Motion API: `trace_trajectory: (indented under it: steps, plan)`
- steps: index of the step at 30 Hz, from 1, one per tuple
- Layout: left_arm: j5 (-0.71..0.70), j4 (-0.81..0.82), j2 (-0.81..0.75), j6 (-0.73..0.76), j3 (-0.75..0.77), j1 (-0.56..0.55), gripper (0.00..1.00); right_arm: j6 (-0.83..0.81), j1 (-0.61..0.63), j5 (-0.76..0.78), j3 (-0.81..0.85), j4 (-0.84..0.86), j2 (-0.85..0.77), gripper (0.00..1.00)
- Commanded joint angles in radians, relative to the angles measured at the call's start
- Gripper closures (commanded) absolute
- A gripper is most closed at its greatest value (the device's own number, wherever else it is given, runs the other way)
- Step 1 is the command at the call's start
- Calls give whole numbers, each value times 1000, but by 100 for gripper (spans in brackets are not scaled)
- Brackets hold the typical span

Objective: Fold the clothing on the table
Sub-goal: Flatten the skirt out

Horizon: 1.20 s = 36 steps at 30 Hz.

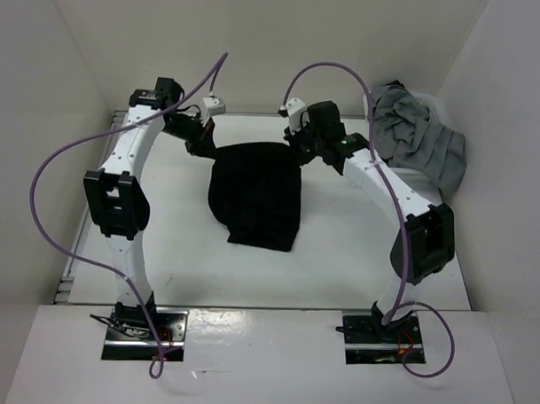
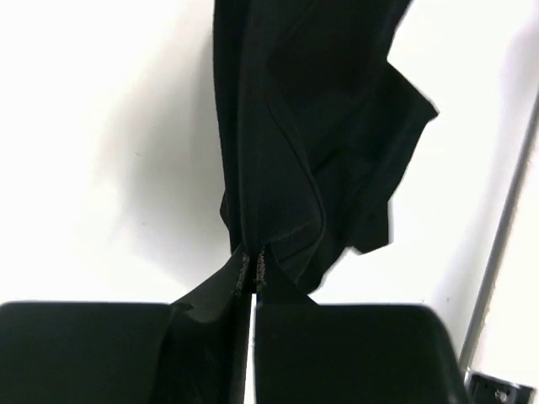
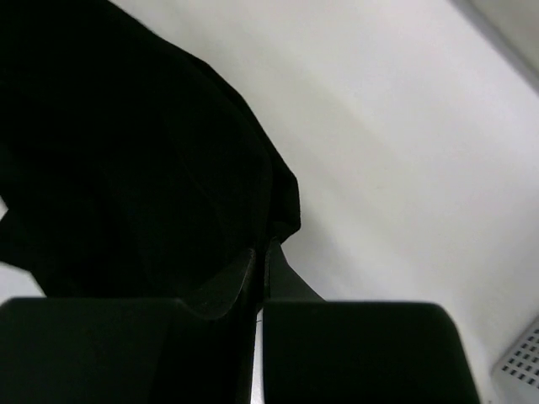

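Closest in, the left gripper has its blocky black jaws pressed together on a stitched hem corner of the clothing. This soft, matte black garment hangs from both grippers, roughly rectangular, over the middle of the smooth white table. The right gripper is clamped likewise on the other far corner. Crumpled grey fabric is heaped in the far right corner.

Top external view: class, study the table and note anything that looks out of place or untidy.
A crumpled heap of grey garments sits in the far right corner of the table, slumped against the wall. The black clothing hangs from the two grippers, its near edge slanted and uneven.
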Motion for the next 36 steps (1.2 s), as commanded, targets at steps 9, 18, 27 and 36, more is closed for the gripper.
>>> trace_trajectory:
  steps: [9,18,27,36]
  plan:
    - [-401,38,-170,-160,187,-144,100,9,-9,49,100,-16,-176,100]
    - [-569,-97,-186,-206,572,-189,100,29,-30,-19,119,-33,-260,100]
    - [-608,-99,-227,-231,543,-199,100,32,-30,-20,120,-46,-309,100]
    - [-599,-99,-388,-228,335,-287,100,21,75,-20,129,-132,-406,100]
